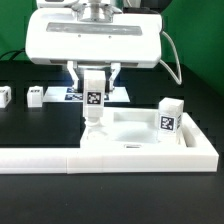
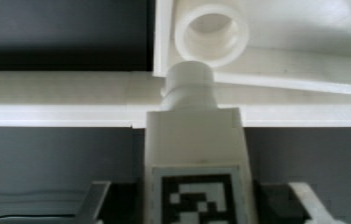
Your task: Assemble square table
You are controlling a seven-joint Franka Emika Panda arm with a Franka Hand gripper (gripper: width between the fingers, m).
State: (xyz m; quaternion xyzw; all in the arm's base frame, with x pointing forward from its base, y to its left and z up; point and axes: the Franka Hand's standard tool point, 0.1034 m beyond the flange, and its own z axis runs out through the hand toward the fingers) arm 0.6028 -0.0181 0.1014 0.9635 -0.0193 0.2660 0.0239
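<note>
Held leg (image 1: 94, 100): a white plastic block with square sides and matte, smooth faces. One face carries a black-and-white square tag. One end narrows to a short round peg.

I saw its long axis standing upright in the exterior view, peg end down. It hung at the left side of the tabletop (image 1: 140, 138), and its lower end was level with the tabletop's rim.

The gripper (image 1: 95, 88) pinched the held leg's upper part, one finger flat against each side. In the wrist view the fingers (image 2: 101, 200) flanked the tagged face.

In the wrist view the peg pointed toward a round corner hole (image 2: 207, 35) in the tabletop. The peg tip sat short of the hole and was not in it. I could not tell whether it touched the rim.

The tabletop was a white, square, shallow tray with a raised rim. It lay flat on the black table (image 1: 30, 125), just behind the white barrier (image 1: 60, 158).

A second leg (image 1: 169, 118) stood upright at the tabletop's right side, tag facing the camera. Two loose legs (image 1: 36, 96) lay far left on the table, well apart from the tabletop.
</note>
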